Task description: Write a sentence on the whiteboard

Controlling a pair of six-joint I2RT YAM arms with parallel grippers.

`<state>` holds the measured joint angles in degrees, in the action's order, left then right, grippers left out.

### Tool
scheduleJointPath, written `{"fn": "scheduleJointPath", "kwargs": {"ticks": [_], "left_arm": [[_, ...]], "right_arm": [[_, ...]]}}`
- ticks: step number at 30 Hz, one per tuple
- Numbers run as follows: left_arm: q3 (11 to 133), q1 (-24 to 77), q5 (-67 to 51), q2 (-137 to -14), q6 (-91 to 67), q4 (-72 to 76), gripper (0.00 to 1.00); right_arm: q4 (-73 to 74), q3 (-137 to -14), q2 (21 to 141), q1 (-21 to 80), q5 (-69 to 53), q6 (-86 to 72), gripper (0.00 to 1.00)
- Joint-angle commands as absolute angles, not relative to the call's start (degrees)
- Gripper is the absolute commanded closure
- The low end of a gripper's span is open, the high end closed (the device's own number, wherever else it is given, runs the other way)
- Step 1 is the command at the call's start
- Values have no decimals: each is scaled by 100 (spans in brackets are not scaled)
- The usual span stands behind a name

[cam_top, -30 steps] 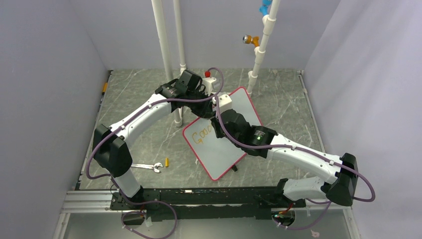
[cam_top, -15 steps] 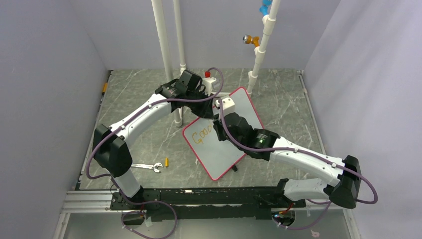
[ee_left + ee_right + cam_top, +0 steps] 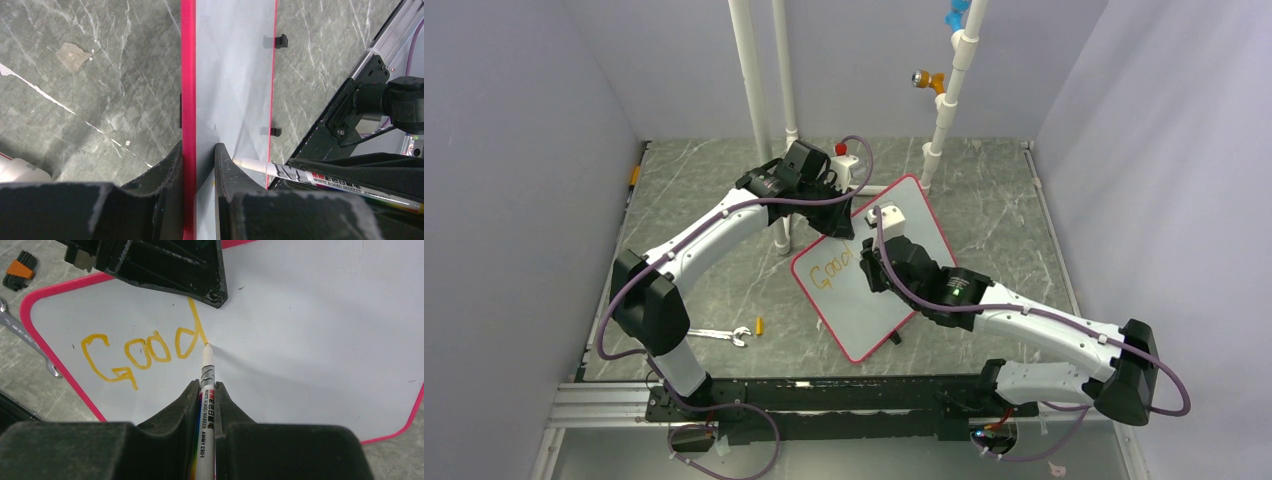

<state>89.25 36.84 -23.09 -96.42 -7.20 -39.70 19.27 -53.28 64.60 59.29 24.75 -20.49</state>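
Your right pincer (image 3: 206, 387) is closed on the marker (image 3: 206, 367). Its fingers (image 3: 175, 407) press the barrel from both sides. The marker's pale tip touches the board (image 3: 310, 330) at the foot of the tall stroke of the d. The sentence (image 3: 145, 352) reads only "Good", in orange-yellow. It runs across the board's left end, close to the pink rim. The rest of the board's face is bare.

Your left pincer (image 3: 198, 155) is closed partway on the board's far edge. One finger lies on the writing face and the other on the outer side of the rim. In the right wrist view that upper finger (image 3: 200, 280) sits just beyond the top of the d.

From above, the board (image 3: 874, 320) lies cornerwise on the worktop (image 3: 714, 200). Both arms meet over its far half, and one black foot shows at its near right edge.

A wrench (image 3: 720, 335) lies off the board's near left side, well apart from it. A small orange piece (image 3: 760, 325) lies just beside the wrench. White pipes (image 3: 749, 90) rise beyond the board. One pipe stands near its left edge and another near its far corner.
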Motion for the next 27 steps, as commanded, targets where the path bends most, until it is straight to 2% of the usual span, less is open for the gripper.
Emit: {"fn": "scheduleJointPath", "kwargs": {"ticks": [1,21,27], "left_arm": [[8839,3791,-1776,-9448,-281,-4183,100],[8791,3791,-1767,-9385,-201,-4166,100],[8763,3791,-1706,-9350,-171,-4163,100]], "right_arm": [[2134,-5168,6405,5896,2405,-2169,100],[2344,-5234,5402,5840,3123,-2015,100],[2293,-5148,5223,5172,2330,-1955,100]]}}
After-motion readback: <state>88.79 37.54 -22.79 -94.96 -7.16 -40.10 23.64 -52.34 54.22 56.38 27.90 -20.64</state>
